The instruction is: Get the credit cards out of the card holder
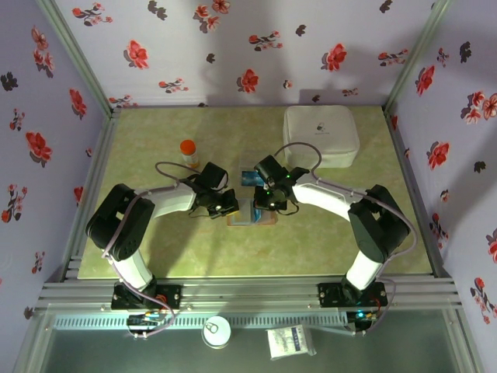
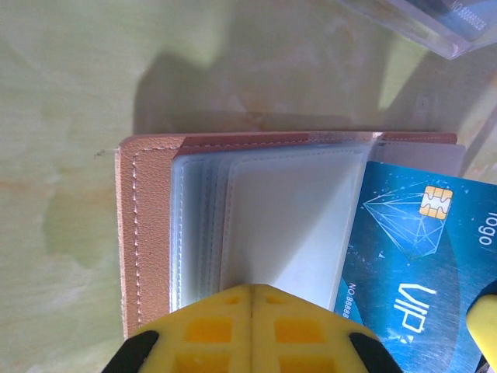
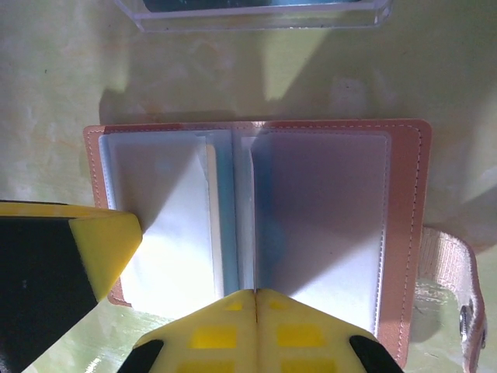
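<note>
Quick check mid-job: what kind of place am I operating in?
Probably an enclosed tabletop robot test cell, not a home: flower-patterned walls on a metal frame, a green table, and an aluminium rail carrying the left arm and right arm, with the card holder between them.

The card holder is showing a tan-brown rim with pale stitching around frosted grey-white sleeves. One credit card is gleaming teal-blue, bearing a gold chip and white lettering. The left tool and right tool are showing up yellow and black. The surface is looking mottled yellow-green.
</note>
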Robot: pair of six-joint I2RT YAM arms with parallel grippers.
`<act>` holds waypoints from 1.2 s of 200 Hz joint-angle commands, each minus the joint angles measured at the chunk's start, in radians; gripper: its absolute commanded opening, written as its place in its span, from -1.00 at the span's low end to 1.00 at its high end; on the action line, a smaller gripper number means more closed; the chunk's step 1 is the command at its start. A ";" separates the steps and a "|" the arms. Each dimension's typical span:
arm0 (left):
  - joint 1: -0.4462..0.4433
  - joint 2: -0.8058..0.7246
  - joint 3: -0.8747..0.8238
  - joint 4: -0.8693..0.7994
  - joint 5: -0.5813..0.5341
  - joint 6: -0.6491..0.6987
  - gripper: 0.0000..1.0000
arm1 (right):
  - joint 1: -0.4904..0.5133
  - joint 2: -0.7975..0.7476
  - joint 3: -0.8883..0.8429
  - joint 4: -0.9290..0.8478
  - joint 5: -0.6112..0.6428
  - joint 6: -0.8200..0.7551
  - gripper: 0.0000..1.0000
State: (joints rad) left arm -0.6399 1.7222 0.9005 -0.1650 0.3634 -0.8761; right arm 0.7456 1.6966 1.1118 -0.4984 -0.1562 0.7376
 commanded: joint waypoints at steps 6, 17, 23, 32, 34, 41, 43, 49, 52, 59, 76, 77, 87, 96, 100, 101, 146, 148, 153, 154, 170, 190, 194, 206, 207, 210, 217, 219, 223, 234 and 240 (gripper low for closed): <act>-0.007 0.010 -0.023 -0.027 -0.006 0.019 -1.00 | 0.011 0.014 0.023 -0.009 0.009 0.022 -0.75; -0.007 0.012 -0.023 -0.027 -0.005 0.019 -1.00 | 0.011 0.011 0.022 -0.013 0.008 0.022 -0.72; -0.007 0.013 -0.023 -0.027 -0.005 0.019 -1.00 | 0.010 0.009 0.021 -0.015 0.009 0.023 -0.71; -0.007 0.013 -0.022 -0.027 -0.005 0.020 -1.00 | 0.012 0.007 0.019 -0.017 0.009 0.022 -0.71; -0.007 0.014 -0.023 -0.027 -0.005 0.020 -1.00 | 0.012 0.007 0.018 -0.017 0.009 0.022 -0.71; -0.007 0.014 -0.023 -0.027 -0.006 0.019 -1.00 | 0.012 0.001 0.015 -0.017 0.010 0.023 -0.72; -0.007 0.014 -0.023 -0.027 -0.006 0.019 -1.00 | 0.012 0.000 0.015 -0.017 0.009 0.023 -0.72; -0.007 0.016 -0.023 -0.026 -0.005 0.020 -1.00 | 0.014 -0.004 0.013 -0.017 0.010 0.025 -0.73; -0.008 0.016 -0.023 -0.025 -0.004 0.019 -1.00 | 0.014 -0.004 0.011 -0.018 0.011 0.025 -0.74; -0.007 0.016 -0.023 -0.026 -0.004 0.019 -1.00 | 0.014 -0.007 0.008 -0.016 0.012 0.026 -0.76; -0.007 0.016 -0.023 -0.025 -0.004 0.019 -1.00 | 0.014 -0.010 0.005 -0.015 0.012 0.027 -0.81; -0.007 0.015 -0.023 -0.025 -0.004 0.019 -1.00 | 0.014 -0.011 0.005 -0.015 0.012 0.027 -0.82; -0.007 0.015 -0.023 -0.026 -0.004 0.020 -1.00 | 0.014 -0.011 0.003 -0.016 0.014 0.027 -0.87; -0.007 0.014 -0.022 -0.027 -0.003 0.020 -1.00 | 0.014 -0.016 0.005 -0.018 0.018 0.028 -0.90; -0.007 0.013 -0.023 -0.027 -0.004 0.019 -1.00 | 0.014 -0.018 0.004 -0.019 0.023 0.028 -0.91; -0.007 0.013 -0.023 -0.027 -0.003 0.019 -1.00 | 0.014 -0.020 0.004 -0.020 0.025 0.028 -0.91; -0.008 0.006 -0.018 -0.032 -0.004 0.020 -1.00 | 0.014 -0.080 0.023 -0.076 0.080 -0.016 -0.97; -0.008 0.005 -0.017 -0.033 -0.004 0.020 -1.00 | 0.014 -0.083 0.023 -0.078 0.081 -0.019 -0.97; -0.007 0.003 -0.017 -0.033 -0.003 0.019 -1.00 | 0.012 -0.092 0.024 -0.080 0.080 -0.034 -0.97; -0.007 0.003 -0.016 -0.033 -0.003 0.019 -1.00 | 0.012 -0.093 0.024 -0.080 0.080 -0.038 -0.97; -0.007 0.000 -0.012 -0.036 -0.004 0.020 -1.00 | 0.010 -0.114 0.033 -0.090 0.063 -0.109 -0.96; -0.007 -0.007 -0.011 -0.040 -0.005 0.022 -1.00 | 0.005 -0.123 0.059 -0.126 0.053 -0.231 -0.99; -0.007 -0.010 -0.010 -0.041 -0.006 0.022 -1.00 | 0.002 -0.123 0.065 -0.134 0.052 -0.262 -0.99; -0.007 -0.016 -0.009 -0.043 -0.004 0.023 -0.98 | -0.001 -0.126 0.081 -0.155 0.047 -0.356 -0.99; -0.007 -0.017 -0.008 -0.044 -0.004 0.023 -0.98 | -0.002 -0.126 0.082 -0.157 0.047 -0.365 -0.99; -0.007 -0.019 -0.006 -0.046 -0.004 0.023 -0.97 | -0.002 -0.126 0.084 -0.161 0.046 -0.392 -1.00; -0.007 -0.022 -0.001 -0.052 -0.006 0.029 -0.95 | -0.003 -0.126 0.093 -0.171 0.041 -0.460 -1.00; -0.007 -0.023 0.000 -0.055 -0.007 0.029 -0.95 | -0.003 -0.127 0.094 -0.172 0.040 -0.481 -1.00; -0.007 -0.025 0.002 -0.058 -0.008 0.029 -0.94 | -0.003 -0.127 0.097 -0.175 0.034 -0.520 -1.00; -0.008 -0.031 0.009 -0.066 -0.011 0.034 -0.90 | -0.006 -0.123 0.113 -0.196 0.030 -0.624 -1.00; -0.008 -0.037 0.011 -0.070 -0.011 0.036 -0.88 | -0.008 -0.117 0.126 -0.213 0.030 -0.677 -1.00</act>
State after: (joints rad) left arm -0.6399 1.7191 0.9009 -0.1703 0.3664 -0.8749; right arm 0.7467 1.5967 1.1847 -0.6250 -0.1162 0.3634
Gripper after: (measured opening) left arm 0.045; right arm 0.050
